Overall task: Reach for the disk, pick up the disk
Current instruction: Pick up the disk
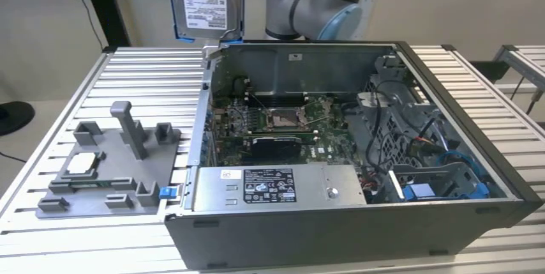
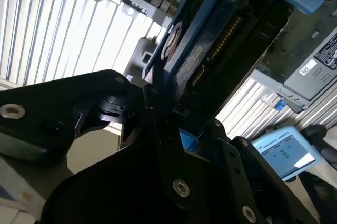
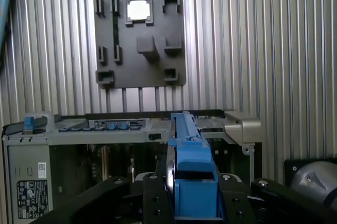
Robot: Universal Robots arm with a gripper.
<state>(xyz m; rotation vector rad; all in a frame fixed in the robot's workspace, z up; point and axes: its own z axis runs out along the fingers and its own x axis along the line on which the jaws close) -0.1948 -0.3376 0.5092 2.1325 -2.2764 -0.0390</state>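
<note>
The disk (image 1: 204, 6), a silver-grey hard drive with a white label and blue side rails, hangs upright high above the back left corner of the open computer case. In both wrist views the black fingers clamp it from either side. My gripper (image 3: 192, 184) is shut on the disk (image 3: 190, 161), whose blue rail runs away from the camera. In the second wrist view the gripper (image 2: 167, 112) grips the lower end of the disk (image 2: 210, 40), which rises tilted with its connector edge showing.
The open computer case (image 1: 341, 229) fills the middle of the slatted metal table (image 1: 145, 69). A grey metal box (image 1: 281, 188) with a label sits at the case's front. On the exterior view's left lies a grey fixture plate (image 1: 102, 172) holding a white-topped chip (image 1: 81, 164).
</note>
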